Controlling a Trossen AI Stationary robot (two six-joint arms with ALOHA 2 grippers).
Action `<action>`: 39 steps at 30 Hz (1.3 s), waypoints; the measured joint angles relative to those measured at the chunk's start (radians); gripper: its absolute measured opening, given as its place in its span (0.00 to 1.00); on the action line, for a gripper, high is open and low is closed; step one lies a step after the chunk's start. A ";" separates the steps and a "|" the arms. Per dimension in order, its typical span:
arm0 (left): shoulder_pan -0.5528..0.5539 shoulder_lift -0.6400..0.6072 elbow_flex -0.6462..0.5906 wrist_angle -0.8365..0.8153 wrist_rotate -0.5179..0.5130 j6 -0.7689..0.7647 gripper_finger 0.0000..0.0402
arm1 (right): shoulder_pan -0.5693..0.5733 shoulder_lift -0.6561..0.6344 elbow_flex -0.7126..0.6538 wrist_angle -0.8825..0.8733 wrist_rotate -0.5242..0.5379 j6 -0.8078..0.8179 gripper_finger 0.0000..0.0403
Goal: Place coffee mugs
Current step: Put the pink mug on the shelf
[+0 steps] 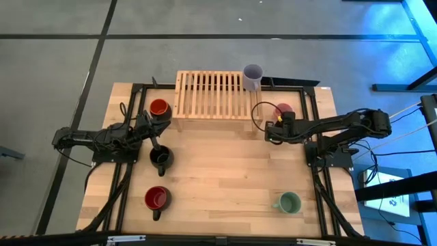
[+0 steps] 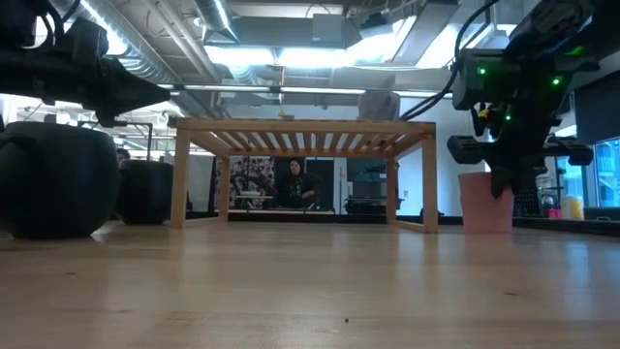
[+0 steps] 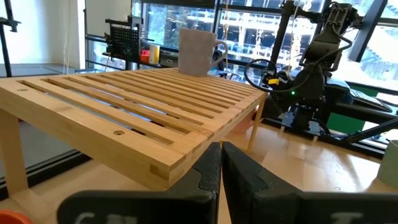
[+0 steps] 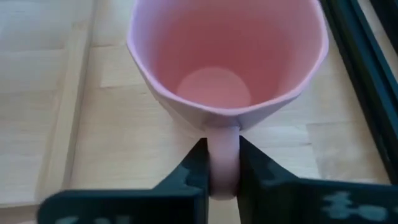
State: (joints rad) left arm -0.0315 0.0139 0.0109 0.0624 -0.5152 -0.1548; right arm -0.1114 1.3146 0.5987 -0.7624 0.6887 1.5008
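Fingers of right gripper (image 4: 217,177) clamped on handle of pink mug (image 4: 227,59), mug upright on table (image 1: 225,184) just right of wooden rack (image 1: 212,96). Left gripper (image 3: 220,180) pressed shut on nothing, hovering near rack's front-left corner, beside orange-red mug (image 1: 159,107) and black mug (image 1: 160,157). Farther off: lavender mug (image 1: 252,76) atop rack's back-right corner.

Likely trouble: thin handle grip, so possible swing or slip on lifting; possible knock against rack leg.

No readable brands or writing.
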 joint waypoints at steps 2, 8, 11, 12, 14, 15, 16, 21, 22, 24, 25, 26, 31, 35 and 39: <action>0.000 0.000 0.000 0.000 0.000 0.000 0.02 | 0.000 0.000 0.000 -0.001 -0.004 -0.016 0.06; 0.000 0.000 0.000 0.000 0.001 -0.001 0.02 | 0.001 -0.025 0.000 -0.040 -0.030 -0.009 0.06; 0.000 0.000 0.000 0.000 0.003 -0.002 0.02 | 0.004 -0.052 0.006 -0.060 -0.049 -0.021 0.06; 0.000 0.000 0.000 0.000 0.007 -0.002 0.02 | 0.011 -0.063 0.009 -0.062 -0.057 -0.036 0.06; 0.000 0.000 0.000 0.000 0.022 -0.003 0.02 | 0.032 -0.084 0.015 -0.068 -0.070 -0.047 0.06; 0.000 0.000 0.000 0.000 0.033 -0.002 0.02 | 0.048 -0.094 0.019 -0.078 -0.080 -0.048 0.06; 0.000 0.000 0.000 -0.001 0.039 -0.002 0.02 | 0.068 -0.102 0.020 -0.085 -0.090 -0.053 0.06; 0.000 0.000 0.000 -0.001 0.063 -0.050 0.02 | 0.178 -0.134 0.041 -0.134 -0.158 -0.070 0.06; 0.000 0.000 0.000 -0.001 0.067 -0.052 0.02 | 0.200 -0.136 0.043 -0.149 -0.167 -0.070 0.06; 0.000 0.000 0.000 -0.001 0.069 -0.052 0.02 | 0.243 -0.143 0.049 -0.165 -0.181 -0.069 0.06; 0.000 0.000 0.000 -0.001 0.067 -0.052 0.02 | 0.262 -0.146 0.054 -0.165 -0.190 -0.069 0.06; 0.000 0.000 0.000 -0.001 0.066 -0.052 0.02 | 0.282 -0.147 0.058 -0.163 -0.194 -0.069 0.06; 0.000 0.000 0.000 -0.002 0.065 -0.067 0.02 | 0.382 -0.149 0.084 -0.165 -0.227 -0.071 0.06; 0.000 0.000 0.000 -0.001 0.065 -0.075 0.02 | 0.465 -0.149 0.107 -0.165 -0.233 -0.089 0.06; 0.000 0.000 0.000 -0.001 0.065 -0.129 0.02 | 0.536 -0.149 0.138 -0.163 -0.238 -0.106 0.06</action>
State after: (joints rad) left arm -0.0315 0.0139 0.0109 0.0612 -0.4503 -0.2834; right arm 0.4249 1.1660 0.7370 -0.9250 0.4507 1.3951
